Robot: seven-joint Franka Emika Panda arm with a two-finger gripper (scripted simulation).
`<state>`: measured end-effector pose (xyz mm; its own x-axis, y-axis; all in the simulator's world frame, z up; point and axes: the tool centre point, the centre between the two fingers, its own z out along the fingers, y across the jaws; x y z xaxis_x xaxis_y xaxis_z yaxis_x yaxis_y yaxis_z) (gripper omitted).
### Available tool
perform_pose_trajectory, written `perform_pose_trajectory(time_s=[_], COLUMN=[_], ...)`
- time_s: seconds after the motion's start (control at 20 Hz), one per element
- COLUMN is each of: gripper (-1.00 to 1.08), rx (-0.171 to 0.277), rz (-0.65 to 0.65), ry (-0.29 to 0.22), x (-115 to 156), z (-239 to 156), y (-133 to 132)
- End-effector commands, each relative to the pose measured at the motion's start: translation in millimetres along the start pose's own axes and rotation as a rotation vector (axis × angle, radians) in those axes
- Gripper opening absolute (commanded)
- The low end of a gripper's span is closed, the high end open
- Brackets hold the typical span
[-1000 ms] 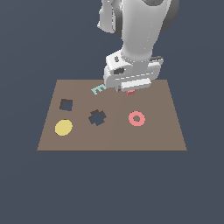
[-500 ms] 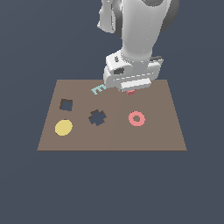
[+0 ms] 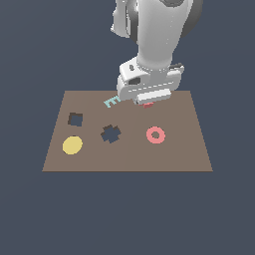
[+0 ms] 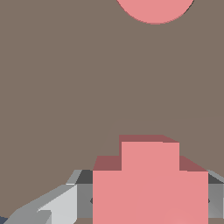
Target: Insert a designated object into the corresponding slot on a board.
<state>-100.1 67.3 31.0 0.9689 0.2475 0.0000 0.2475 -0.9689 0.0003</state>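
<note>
Dark plain backdrop; brown board (image 3: pixel 189 149) lies flat. Tool (image 3: pixel 148 102) hangs low over the board's far edge, arm near vertical, apparently clamped on the salmon-red piece (image 4: pixel 150 183), fingers flanking it. Grasp step. Next: lift, carry toward the jagged slot (image 3: pixel 110 134), align notches.

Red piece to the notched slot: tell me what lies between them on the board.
Nothing but bare board. In the exterior view, the stretch from the red piece under the gripper to the notched slot is plain brown.
</note>
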Motion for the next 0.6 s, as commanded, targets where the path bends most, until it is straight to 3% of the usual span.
perform_pose_trajectory(time_s=[0.0, 0.55], gripper=[-1.0, -1.0], rx=[0.0, 0.0], rz=[-0.022, -0.221], ry=[0.0, 0.0], x=[-1, -7], z=[0, -1], y=[3, 25])
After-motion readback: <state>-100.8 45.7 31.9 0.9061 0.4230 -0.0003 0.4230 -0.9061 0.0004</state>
